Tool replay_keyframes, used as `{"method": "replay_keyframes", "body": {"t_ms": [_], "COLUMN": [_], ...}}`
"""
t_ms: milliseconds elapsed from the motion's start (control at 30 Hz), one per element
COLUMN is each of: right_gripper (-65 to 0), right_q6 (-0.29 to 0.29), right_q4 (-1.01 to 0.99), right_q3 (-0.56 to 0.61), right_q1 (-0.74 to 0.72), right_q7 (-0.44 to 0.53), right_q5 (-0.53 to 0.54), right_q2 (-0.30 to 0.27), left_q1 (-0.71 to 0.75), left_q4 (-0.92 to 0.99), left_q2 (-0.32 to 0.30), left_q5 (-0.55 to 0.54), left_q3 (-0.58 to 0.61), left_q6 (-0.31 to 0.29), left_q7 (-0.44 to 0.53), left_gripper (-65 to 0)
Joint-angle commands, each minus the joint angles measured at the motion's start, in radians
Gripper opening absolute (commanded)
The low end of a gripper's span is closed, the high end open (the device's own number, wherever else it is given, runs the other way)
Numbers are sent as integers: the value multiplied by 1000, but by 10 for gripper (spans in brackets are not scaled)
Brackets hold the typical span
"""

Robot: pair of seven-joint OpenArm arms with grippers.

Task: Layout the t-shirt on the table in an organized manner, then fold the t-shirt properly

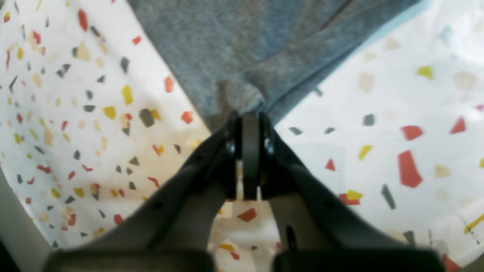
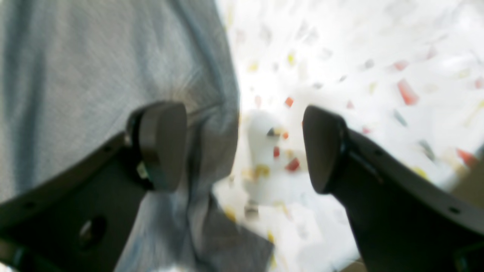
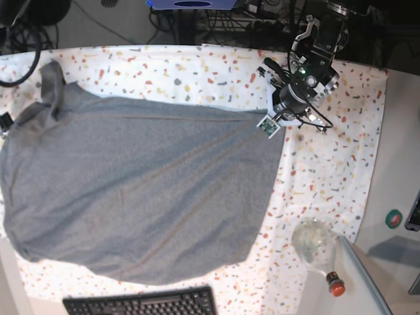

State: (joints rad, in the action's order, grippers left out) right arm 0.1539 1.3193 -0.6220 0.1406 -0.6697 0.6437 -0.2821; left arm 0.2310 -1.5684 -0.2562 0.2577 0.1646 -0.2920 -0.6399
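T-shirt (image 3: 138,190) fabric, heather grey, lies spread wide over the speckled worktop (image 3: 341,164), covering most of its middle. Its body is mostly flat with a few shallow diagonal creases; one part is bunched upward at the shirt's far corner in the base view. The left tool (image 1: 250,113) is pinched tight on a corner of the t-shirt, with a small tuft of grey cloth bunched between its closed pads and the fabric fanning away from that point. In the base view this arm stands at the shirt's upper edge, over the cloth's corner. The right tool (image 2: 242,147) has its pads spread wide apart and grips nothing; one pad (image 2: 162,145) hangs over the shirt's grey fabric, the other (image 2: 321,149) over bare worktop beside the shirt's folded edge. A black keyboard (image 3: 141,303) lies just beyond the shirt's near hem, and a clear bottle (image 3: 318,252) with a red cap lies well apart from the shirt.
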Motion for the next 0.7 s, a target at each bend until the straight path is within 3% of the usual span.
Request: {"method": "replay_keyframes", "body": {"t_ms": [0,67,133,200,300,467,667], "right_gripper": [-204,-213,-281,-401,-650,-650,-650], "right_q6": [-29,-66,-53,-43,-43,-37,-35], "right_q4": [-22,-39,-36,-36,-14,68,65], "right_q3": [17,43,57,69,69,64,75], "right_q1": [-14,-16,-9,17,38,63,41], "right_q7": [5,5,3,6,8,8,-6], "right_q5": [11,11,9,9,9,11,9], "right_q2": [-18,-21,-18,-18,-18,28,62], "left_q1": [-8,-9,-11,-12,-9,-11,-5], "left_q4": [-16,-16,-17,-19,-20,-19,-22], "left_q2": [-5,-4,-7,-9,-10,-4,-9], "left_q5": [-1,-1,-1,-1,-1,1,1], "left_q3": [-4,-4,-4,-4,-38,-110,-110], "left_q6": [4,4,4,4,4,4,4], "left_q7": [10,10,10,10,10,10,10], "left_gripper": [-650,-650,-650,-650,-650,-650,-650]}}
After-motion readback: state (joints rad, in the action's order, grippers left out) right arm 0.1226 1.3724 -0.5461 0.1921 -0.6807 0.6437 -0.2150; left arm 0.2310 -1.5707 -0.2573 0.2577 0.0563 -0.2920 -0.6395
